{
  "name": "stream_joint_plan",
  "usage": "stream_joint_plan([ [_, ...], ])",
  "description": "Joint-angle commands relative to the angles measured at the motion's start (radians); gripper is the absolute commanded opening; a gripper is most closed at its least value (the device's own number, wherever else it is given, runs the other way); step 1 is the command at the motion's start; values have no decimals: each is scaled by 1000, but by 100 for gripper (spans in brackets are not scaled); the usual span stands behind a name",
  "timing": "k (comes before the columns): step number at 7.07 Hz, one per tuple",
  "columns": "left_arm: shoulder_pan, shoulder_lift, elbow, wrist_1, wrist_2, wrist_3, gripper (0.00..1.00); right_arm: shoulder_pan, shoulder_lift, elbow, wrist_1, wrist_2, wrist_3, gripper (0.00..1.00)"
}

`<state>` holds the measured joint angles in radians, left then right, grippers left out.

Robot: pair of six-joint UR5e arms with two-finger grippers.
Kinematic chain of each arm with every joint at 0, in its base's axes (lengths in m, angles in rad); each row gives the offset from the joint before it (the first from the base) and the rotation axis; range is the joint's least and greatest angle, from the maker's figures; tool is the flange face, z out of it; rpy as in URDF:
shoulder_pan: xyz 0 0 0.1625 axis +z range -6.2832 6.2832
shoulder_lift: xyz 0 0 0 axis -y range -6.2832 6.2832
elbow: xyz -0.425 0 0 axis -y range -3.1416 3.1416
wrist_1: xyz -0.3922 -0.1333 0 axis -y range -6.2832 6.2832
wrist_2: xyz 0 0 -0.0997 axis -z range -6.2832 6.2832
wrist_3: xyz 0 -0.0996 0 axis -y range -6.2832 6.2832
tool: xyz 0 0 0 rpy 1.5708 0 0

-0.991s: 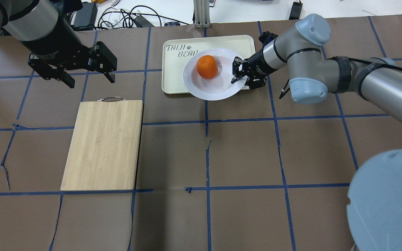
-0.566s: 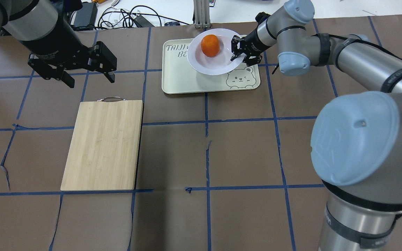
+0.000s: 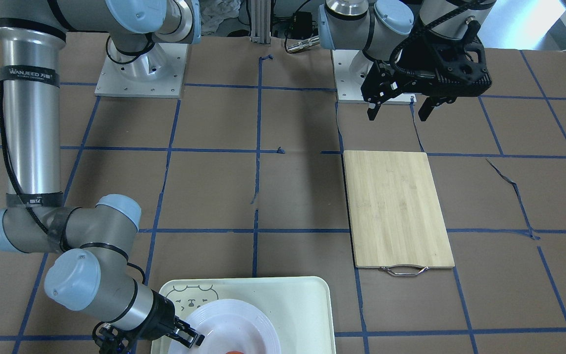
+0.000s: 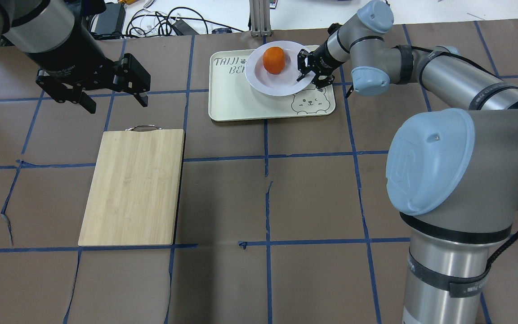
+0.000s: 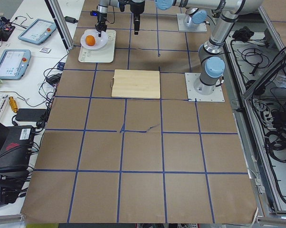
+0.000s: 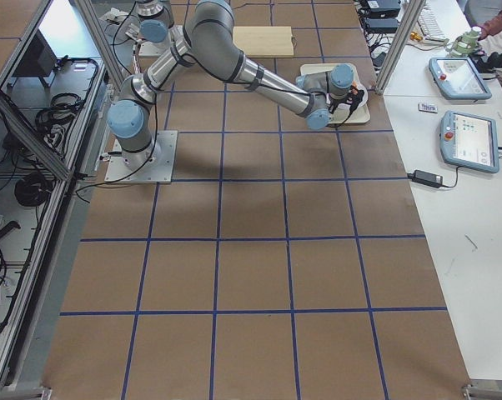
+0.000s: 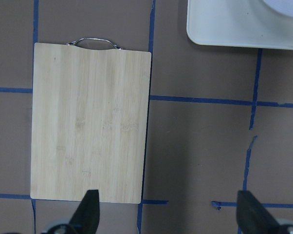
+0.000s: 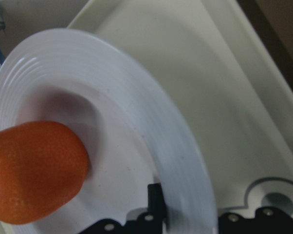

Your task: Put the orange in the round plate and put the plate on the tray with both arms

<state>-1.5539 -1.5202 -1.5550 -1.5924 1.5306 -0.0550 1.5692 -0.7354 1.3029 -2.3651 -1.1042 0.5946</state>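
Note:
The orange (image 4: 274,60) sits in the round plate (image 4: 263,80), a glossy white dish over the far right part of the tray (image 4: 236,101). My right gripper (image 4: 309,71) is shut on the plate's right rim. In the right wrist view the plate (image 8: 151,131) looks tilted over the tray (image 8: 229,92), with the orange (image 8: 34,170) in its hollow; I cannot tell whether the plate rests on the tray. My left gripper (image 4: 116,96) hangs open and empty, well left of the tray, above the table.
A bamboo cutting board (image 4: 133,186) with a metal handle lies at left centre, below the left gripper. Cables and a metal post (image 4: 259,18) stand beyond the table's far edge. The right arm's elbow (image 4: 443,162) bulks over the right side.
My right arm has carried the plate with the orange from the tray's near edge toward its far side and lowered it. The left arm has not moved.

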Motion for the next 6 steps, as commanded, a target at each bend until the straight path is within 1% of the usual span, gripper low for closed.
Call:
stream_joint_plan([
  [1,0,0,0,-1,0,3,100,0,-36,2,33,-46,2,100],
  [2,0,0,0,-1,-1,3,100,0,-89,-2,117,-77,-13,100],
  [3,0,0,0,0,0,3,100,-1,-140,-7,220,-167,-91,100],
  [4,0,0,0,0,0,3,100,-3,-166,-11,268,-281,-151,100],
  [5,0,0,0,0,0,3,100,-1,-244,-10,381,-328,-160,100],
  [6,0,0,0,0,-1,3,100,3,-345,-1,594,-395,-195,100],
])
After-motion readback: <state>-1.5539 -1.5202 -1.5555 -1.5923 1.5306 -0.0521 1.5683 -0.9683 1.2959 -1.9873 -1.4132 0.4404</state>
